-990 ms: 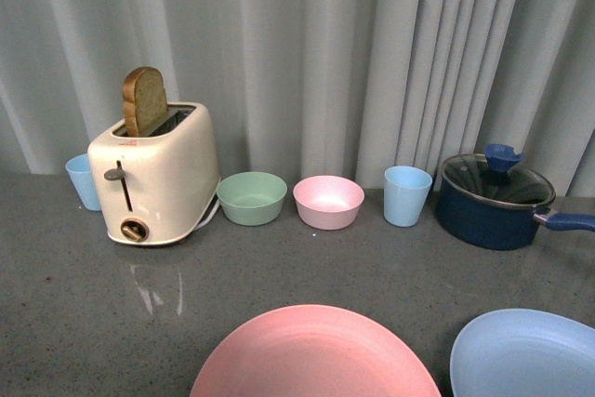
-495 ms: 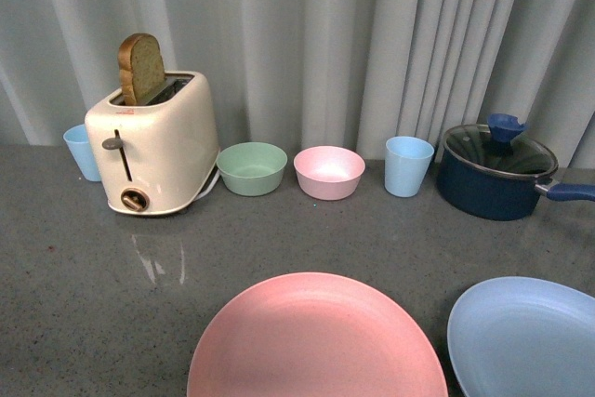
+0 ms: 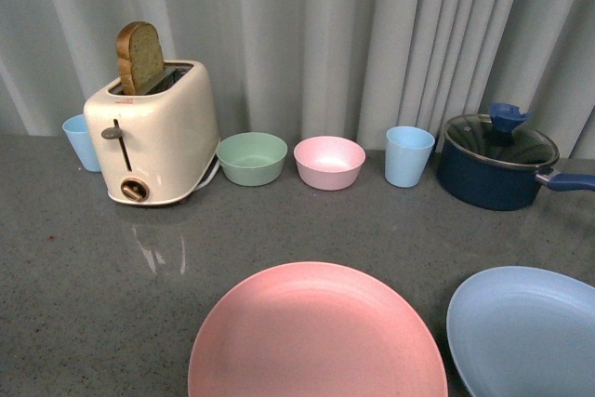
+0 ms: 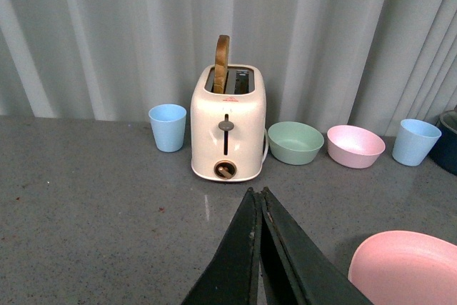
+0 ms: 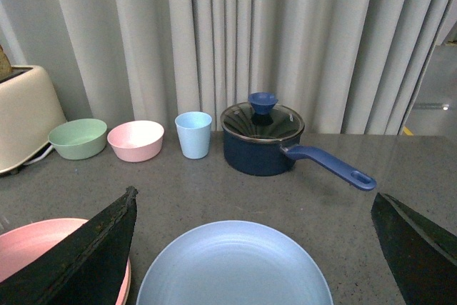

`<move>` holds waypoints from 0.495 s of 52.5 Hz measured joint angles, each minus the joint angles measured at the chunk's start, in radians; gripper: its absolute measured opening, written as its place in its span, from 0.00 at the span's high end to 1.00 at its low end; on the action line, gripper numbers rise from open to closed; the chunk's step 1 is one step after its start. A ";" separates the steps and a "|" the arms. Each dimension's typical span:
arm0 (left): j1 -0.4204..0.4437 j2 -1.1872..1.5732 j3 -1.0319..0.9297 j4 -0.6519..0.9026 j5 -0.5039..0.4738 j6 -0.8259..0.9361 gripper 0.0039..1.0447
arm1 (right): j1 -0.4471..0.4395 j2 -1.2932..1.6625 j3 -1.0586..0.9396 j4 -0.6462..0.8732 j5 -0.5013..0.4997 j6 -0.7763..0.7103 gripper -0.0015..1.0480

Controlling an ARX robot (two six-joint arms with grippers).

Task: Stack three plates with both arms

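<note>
A large pink plate (image 3: 316,332) lies on the grey counter at the near centre of the front view. A light blue plate (image 3: 525,332) lies to its right, apart from it. The beige-cream plate is out of view. My left gripper (image 4: 257,194) is shut and empty, above the counter to the left of the pink plate (image 4: 407,266). My right gripper (image 5: 253,201) is open wide above the light blue plate (image 5: 232,262), with the pink plate (image 5: 43,248) beside one finger. Neither arm shows in the front view.
Along the curtain stand a cream toaster (image 3: 153,132) holding a slice of bread, a blue cup (image 3: 82,143), a green bowl (image 3: 251,157), a pink bowl (image 3: 328,162), another blue cup (image 3: 409,156) and a dark blue lidded pot (image 3: 497,169) with a handle pointing right.
The front view has shifted: both plates show more fully and sit higher in the picture, and the toaster and bowls have moved up too. Nothing on the counter has moved.
</note>
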 joint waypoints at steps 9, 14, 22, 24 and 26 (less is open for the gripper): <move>0.000 -0.065 0.000 -0.065 0.000 0.000 0.97 | 0.000 0.000 0.000 0.000 0.000 0.000 0.07; 0.000 -0.094 0.000 -0.093 0.000 0.000 0.97 | 0.000 0.000 0.000 0.000 0.000 0.000 0.07; 0.000 -0.131 0.000 -0.131 0.000 0.000 0.97 | 0.000 0.000 0.000 0.000 0.000 0.000 0.07; 0.000 -0.139 0.000 -0.138 0.000 0.000 0.97 | 0.000 0.000 0.000 0.000 0.000 0.000 0.07; 0.000 -0.172 0.000 -0.174 0.000 0.000 0.97 | 0.000 0.000 0.000 0.000 0.000 0.000 0.07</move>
